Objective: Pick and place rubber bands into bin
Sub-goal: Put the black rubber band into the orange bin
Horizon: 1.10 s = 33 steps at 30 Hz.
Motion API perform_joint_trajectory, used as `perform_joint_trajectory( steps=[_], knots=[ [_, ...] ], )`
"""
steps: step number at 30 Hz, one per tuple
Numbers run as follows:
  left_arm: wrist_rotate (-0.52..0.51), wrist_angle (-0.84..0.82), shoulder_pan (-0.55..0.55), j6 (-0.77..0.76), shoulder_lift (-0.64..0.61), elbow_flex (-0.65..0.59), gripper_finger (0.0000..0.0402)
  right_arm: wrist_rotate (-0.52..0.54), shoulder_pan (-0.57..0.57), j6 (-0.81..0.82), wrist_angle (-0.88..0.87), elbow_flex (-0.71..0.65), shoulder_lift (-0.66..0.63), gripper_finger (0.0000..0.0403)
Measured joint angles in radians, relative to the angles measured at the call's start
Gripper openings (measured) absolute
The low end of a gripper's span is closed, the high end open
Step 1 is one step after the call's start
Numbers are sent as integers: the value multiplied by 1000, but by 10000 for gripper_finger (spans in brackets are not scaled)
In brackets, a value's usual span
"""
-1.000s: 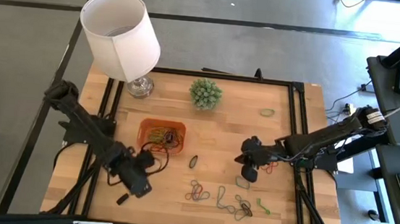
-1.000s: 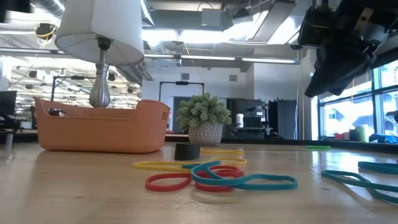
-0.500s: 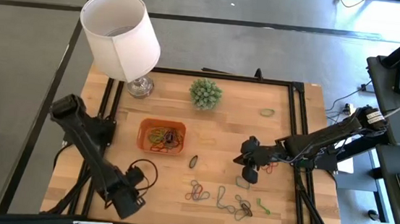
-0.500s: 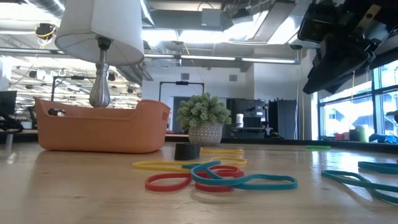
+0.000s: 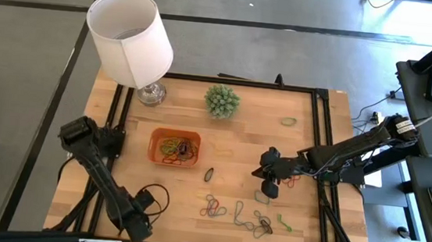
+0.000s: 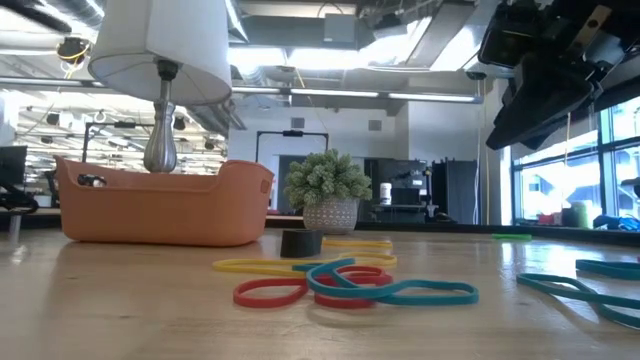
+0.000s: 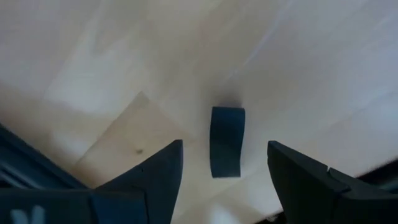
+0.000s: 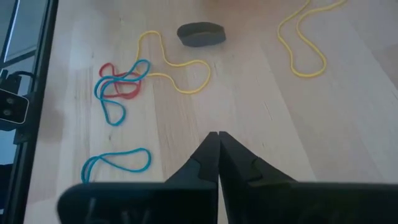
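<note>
Left gripper (image 7: 224, 171), fingers spread, empty, well clear of the bin (image 5: 154, 141) | right gripper (image 8: 217, 138) clenched, empty, beyond the bin | rubber bands (image 5: 213, 208) lie scattered near the bin, some inside | light, limp, likely springy; best pinched across one strand.

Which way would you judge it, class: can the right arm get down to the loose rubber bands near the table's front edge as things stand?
Probably yes. The right gripper, shut and empty, hangs just behind the rubber bands, with only bare table between them.
</note>
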Motion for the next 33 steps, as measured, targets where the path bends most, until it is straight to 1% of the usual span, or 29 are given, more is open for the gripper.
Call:
perform_joint_trajectory(
  steps=[5, 9, 12, 15, 16, 18, 20, 24, 27, 31, 33],
  knots=[
    [64, 14, -10, 0, 41, 0, 209, -1, 0, 0, 0, 0, 0, 5],
    [99, 18, -13, 0, 64, 0, 174, -1, 0, -2, 0, 0, 0, 5],
    [100, 63, -6, 3, 69, -1, 120, -1, 0, -3, 0, 1, 0, 5],
    [95, 100, 16, 27, 67, 10, 37, -1, 0, -3, 0, 1, 0, 5],
    [93, 95, 26, 33, 66, 19, 19, -1, 0, -3, 0, 1, 0, 5],
    [82, 73, 49, 56, 54, 38, 10, -1, -1, -3, 1, 1, 1, 5],
    [30, 51, 81, 105, 25, 63, 5, -1, -1, -3, 7, 1, 1, 5],
    [-205, -20, 157, 242, -76, 121, 4, 0, -1, -2, 24, 1, 1, 5],
    [-335, -83, 225, 356, -164, 146, 4, 0, -1, -2, 39, 1, 1, 5],
    [-432, -154, 341, 517, -280, 150, 4, 1, -2, 5, 56, 2, 1, 5],
    [-439, -185, 417, 618, -317, 141, 4, 3, -2, 26, 65, 2, 1, 5]
  ],
)
